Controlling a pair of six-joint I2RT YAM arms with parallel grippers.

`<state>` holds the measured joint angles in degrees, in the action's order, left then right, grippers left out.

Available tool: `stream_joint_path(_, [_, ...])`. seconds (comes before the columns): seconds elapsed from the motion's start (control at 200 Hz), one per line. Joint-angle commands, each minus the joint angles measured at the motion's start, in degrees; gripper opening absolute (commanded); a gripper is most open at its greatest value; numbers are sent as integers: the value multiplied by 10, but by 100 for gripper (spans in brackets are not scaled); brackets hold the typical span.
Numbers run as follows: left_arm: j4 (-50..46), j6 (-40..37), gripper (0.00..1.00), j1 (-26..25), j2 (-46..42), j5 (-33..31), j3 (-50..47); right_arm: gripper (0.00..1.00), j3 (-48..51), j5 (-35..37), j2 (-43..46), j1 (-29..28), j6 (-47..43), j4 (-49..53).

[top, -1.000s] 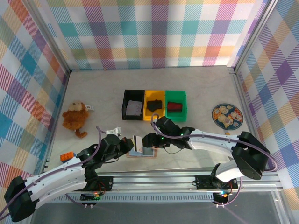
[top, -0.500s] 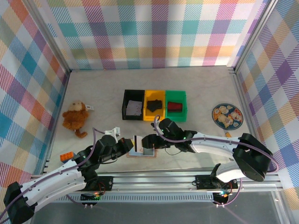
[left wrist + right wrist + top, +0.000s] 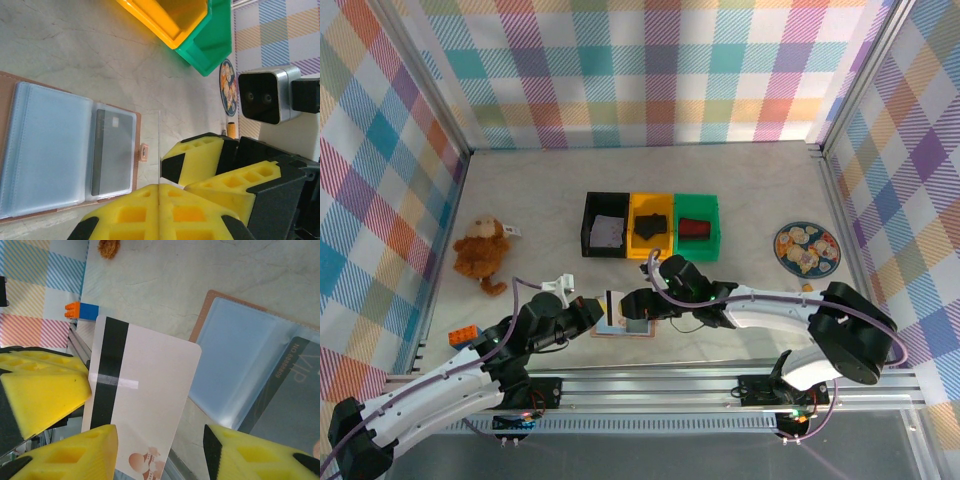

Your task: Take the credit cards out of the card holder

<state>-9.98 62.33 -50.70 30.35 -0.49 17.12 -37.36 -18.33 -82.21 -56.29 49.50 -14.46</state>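
The card holder (image 3: 632,329) lies open on the table near the front edge, pinkish-tan outside with pale blue sleeves (image 3: 50,150) (image 3: 245,355). A dark grey card (image 3: 112,150) (image 3: 285,395) sits in one sleeve. My left gripper (image 3: 592,313) (image 3: 159,187) is shut on a white card with a black stripe (image 3: 140,390) (image 3: 610,305), holding it upright above the left part of the holder. My right gripper (image 3: 636,300) (image 3: 160,432) is open. Its fingers straddle the card's width, with a gap at one edge.
Black (image 3: 606,223), yellow (image 3: 651,225) and green (image 3: 698,226) bins stand in a row behind the holder. A stuffed monkey (image 3: 480,250) lies at the left, a patterned plate (image 3: 806,246) at the right, and an orange-and-blue block (image 3: 463,336) at the front left. A metal rail (image 3: 720,380) runs along the near edge.
The left gripper and its white card have risen slightly. The right gripper's jaws have narrowed a little around the card.
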Motion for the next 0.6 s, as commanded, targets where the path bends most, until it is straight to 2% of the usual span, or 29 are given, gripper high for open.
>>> stream_joint_path(0.0, [22,12,0,3,-3,1,-5,50,8,-26,-14,-2,17,-57])
stream_joint_path(0.285, [29,17,0,3,-5,-1,-8,49,14,-50,-19,-3,27,-98])
stream_joint_path(0.595, [38,21,0,4,-7,0,-13,47,28,-37,-7,-3,32,-107])
